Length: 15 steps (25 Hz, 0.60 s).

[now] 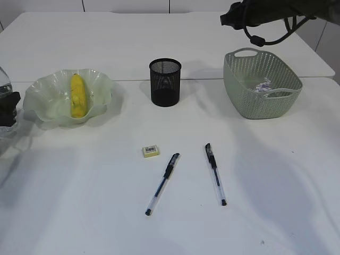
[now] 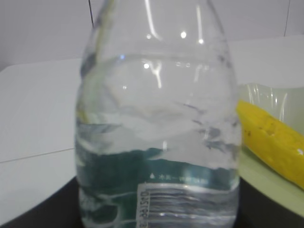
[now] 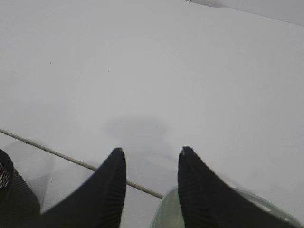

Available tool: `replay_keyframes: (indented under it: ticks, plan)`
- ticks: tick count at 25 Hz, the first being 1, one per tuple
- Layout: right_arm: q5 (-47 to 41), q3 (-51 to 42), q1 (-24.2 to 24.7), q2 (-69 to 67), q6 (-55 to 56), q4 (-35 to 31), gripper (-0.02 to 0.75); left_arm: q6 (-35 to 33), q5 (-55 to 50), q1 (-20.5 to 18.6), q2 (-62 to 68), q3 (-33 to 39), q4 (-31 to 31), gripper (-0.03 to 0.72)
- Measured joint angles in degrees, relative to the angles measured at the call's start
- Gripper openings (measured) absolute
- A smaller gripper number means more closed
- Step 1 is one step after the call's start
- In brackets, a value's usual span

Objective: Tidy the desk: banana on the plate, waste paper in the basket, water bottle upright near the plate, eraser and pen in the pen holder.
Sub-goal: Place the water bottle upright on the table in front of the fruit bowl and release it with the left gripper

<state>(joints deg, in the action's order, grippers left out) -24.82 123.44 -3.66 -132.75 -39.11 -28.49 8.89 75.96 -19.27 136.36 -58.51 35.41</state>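
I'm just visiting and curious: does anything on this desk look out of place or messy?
Yes: two pens and a small eraser lie loose on the desk, outside the black pen holder. Nothing looks spilled or damaged.

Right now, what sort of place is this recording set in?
Probably a staged desk at a lab or office workstation: a plain white desk carrying two pens, an eraser and a black mesh pen holder, against bare white walls.
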Motion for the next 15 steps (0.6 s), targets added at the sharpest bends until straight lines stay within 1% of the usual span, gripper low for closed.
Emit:
replay_keyframes:
  ticks: [4,15]
  plan:
    - [0.0,0.0,0.0,0.0,-0.11,0.0,0.281,0.0,0.34,0.14,0.18,0.0,-1.39,0.379]
    - [0.13,0.0,0.0,0.0,-0.18,-0.09,0.281,0.0,0.39,0.23,0.27,0.0,-1.65,0.379]
